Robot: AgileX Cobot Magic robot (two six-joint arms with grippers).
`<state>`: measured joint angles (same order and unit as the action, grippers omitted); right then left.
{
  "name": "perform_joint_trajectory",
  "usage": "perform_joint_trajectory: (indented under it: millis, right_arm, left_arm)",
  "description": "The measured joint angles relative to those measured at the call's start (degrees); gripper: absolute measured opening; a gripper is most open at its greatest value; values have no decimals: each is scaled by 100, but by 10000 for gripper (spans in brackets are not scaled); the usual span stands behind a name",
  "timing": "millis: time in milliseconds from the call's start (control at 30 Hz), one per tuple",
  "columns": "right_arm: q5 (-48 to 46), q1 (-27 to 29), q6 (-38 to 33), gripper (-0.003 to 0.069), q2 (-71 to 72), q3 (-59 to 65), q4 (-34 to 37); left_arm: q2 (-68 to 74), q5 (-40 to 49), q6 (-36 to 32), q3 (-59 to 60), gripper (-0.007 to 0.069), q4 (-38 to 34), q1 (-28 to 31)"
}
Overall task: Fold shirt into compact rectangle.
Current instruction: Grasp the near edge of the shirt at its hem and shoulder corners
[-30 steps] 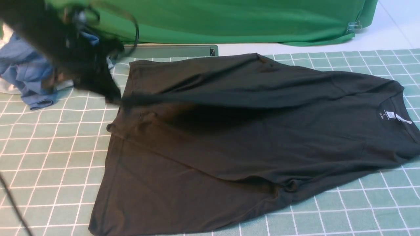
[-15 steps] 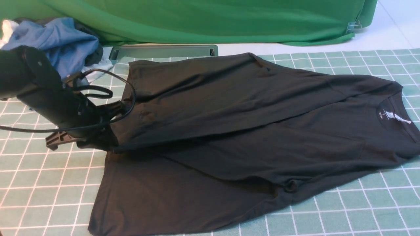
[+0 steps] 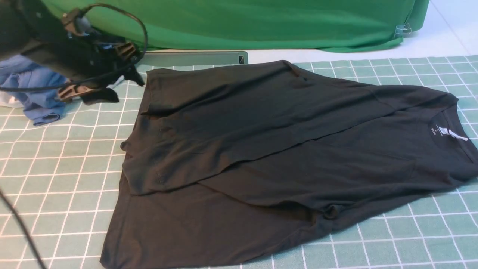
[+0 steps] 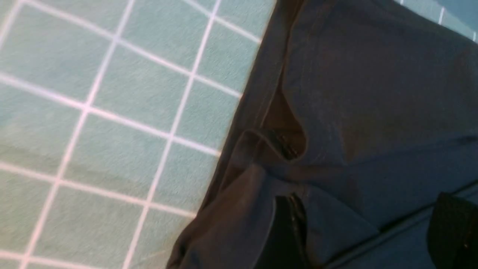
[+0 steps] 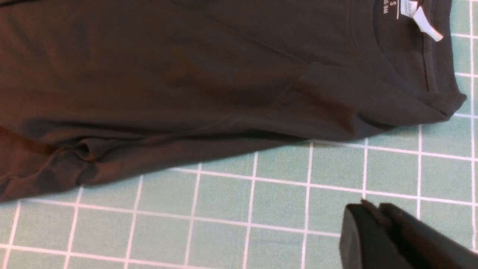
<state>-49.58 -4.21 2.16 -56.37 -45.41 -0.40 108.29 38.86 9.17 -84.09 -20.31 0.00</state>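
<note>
At the far left of the surface [image 3: 56,160], the left gripper [image 3: 123,89] hangs over the green checked cover with its fingers spread wide and nothing between them. It sits just off the far left corner of the shirt [image 3: 280,142], apart from the cloth. Its own wrist view shows the two dark fingers [image 4: 287,231] standing well apart, with the layered left edge of the shirt [image 4: 354,112] below them.

The black shirt lies flat across the middle of the surface, hem to the left and collar to the right. Its far side is folded over toward the near side, and that flap ends in a slanting edge across the body. A small bunch of fabric sits near the near edge. The white neck label [image 3: 453,133] shows inside the collar at the right end.

The right gripper [image 5: 373,213] appears only in its wrist view. Its fingers are pressed together, pinching nothing, and it hangs over bare checked cover on the near side of the shirt [image 5: 186,74], near the shoulder and the neck label [image 5: 425,24].

A heap of blue garments [image 3: 37,93] lies at the far left behind the left gripper. A green backdrop cloth [image 3: 261,22] hangs along the far side, with a grey-green bar [image 3: 190,58] lying at its foot.
</note>
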Motion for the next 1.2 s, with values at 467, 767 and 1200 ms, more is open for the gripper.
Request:
perform_joint_trajectory:
  millis: [467, 767, 1200]
  right_arm:
    - [-21, 0, -20, 90, 0, 0, 0]
    - [17, 0, -20, 97, 0, 0, 0]
    - [137, 0, -20, 113, 0, 0, 0]
  left_arm:
    - [-313, 2972, -385, -393, 15, 547, 0]
    - [-1834, 2553, 74, 2448, 16, 275, 0]
    - [-2330, 1224, 614, 4537, 237, 263, 0]
